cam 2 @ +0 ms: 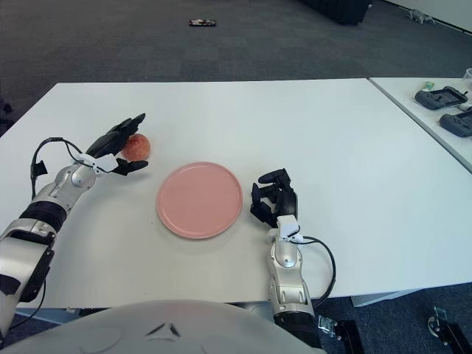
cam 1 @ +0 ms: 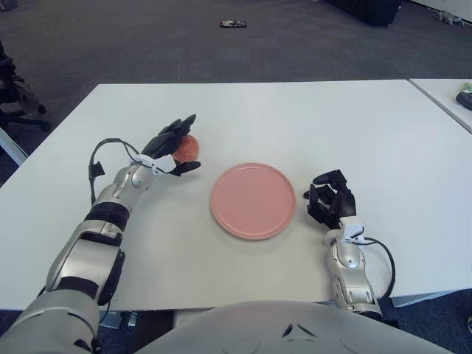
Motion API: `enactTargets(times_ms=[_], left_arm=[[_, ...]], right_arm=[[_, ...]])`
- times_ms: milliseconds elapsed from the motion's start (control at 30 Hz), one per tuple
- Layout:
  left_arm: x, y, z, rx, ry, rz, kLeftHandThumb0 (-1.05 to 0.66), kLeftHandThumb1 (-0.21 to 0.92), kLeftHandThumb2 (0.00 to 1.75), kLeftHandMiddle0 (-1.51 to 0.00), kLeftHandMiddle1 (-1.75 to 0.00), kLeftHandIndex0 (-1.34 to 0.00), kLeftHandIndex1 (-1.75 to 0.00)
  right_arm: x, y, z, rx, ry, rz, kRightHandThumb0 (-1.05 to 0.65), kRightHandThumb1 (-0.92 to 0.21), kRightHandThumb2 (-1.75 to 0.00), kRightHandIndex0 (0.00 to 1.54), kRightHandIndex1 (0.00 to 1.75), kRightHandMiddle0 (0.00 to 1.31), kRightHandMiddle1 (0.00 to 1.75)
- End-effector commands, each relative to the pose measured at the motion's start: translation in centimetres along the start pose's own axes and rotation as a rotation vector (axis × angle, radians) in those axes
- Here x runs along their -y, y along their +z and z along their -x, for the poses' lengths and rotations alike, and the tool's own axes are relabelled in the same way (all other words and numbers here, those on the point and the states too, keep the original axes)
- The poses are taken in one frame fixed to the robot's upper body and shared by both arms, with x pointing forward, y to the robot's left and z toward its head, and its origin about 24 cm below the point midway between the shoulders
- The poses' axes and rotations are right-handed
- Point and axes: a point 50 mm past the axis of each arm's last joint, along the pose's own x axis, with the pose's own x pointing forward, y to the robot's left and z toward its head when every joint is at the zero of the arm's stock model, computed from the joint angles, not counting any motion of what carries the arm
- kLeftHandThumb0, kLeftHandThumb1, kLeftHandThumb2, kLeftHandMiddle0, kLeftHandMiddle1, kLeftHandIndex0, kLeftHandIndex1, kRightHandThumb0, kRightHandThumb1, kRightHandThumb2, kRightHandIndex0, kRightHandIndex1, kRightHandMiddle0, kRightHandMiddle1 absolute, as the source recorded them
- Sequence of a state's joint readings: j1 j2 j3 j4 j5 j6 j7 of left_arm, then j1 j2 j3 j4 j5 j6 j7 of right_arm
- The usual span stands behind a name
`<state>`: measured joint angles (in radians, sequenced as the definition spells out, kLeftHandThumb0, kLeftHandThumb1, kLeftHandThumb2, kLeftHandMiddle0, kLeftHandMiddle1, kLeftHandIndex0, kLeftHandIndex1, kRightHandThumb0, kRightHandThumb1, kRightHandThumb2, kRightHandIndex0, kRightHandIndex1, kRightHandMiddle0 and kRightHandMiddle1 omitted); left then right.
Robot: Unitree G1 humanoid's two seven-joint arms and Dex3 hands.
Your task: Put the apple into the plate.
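Note:
A red-orange apple [cam 1: 190, 150] lies on the white table [cam 1: 295, 118], left of a round pink plate [cam 1: 253, 200]. My left hand [cam 1: 192, 143] is at the apple's left side, fingers spread above it and thumb below it, open around it without closing. The hand hides the apple's left part. The plate is empty. My right hand [cam 1: 330, 198] shows just right of the plate, well back from the table's front edge, fingers loosely bent and holding nothing.
A second white table [cam 2: 428, 110] stands at the right with dark devices [cam 2: 442, 98] on it. An office chair [cam 1: 15, 96] shows at the far left. A small dark object [cam 1: 233, 23] lies on the carpet beyond the table.

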<state>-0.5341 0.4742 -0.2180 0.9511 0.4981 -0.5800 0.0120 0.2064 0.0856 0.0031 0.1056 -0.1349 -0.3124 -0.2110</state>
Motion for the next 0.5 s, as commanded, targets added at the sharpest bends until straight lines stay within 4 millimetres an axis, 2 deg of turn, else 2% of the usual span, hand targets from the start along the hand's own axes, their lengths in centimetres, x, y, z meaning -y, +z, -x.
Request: enactTargets(times_ms=[0, 467], left_arm=[[-0.65, -0.03, -0.64, -0.021, -0.028, -0.03, -1.05, 0.53, 0.67, 0.0, 0.0, 0.0, 0.0], [-0.19, -0.46, -1.25, -0.083, -0.089, -0.052, -1.01, 0.53, 0.65, 0.0, 0.0, 0.0, 0.0]], right_arm=[[0.22, -0.32, 0.01, -0.023, -0.002, 0.005, -0.39, -0.62, -0.95, 0.62, 1.35, 0.38, 1.75], [0.33, -0.33, 0.03, -0.021, -0.008, 0.004, -0.4, -0.6, -0.97, 0.63, 1.35, 0.39, 1.75]])
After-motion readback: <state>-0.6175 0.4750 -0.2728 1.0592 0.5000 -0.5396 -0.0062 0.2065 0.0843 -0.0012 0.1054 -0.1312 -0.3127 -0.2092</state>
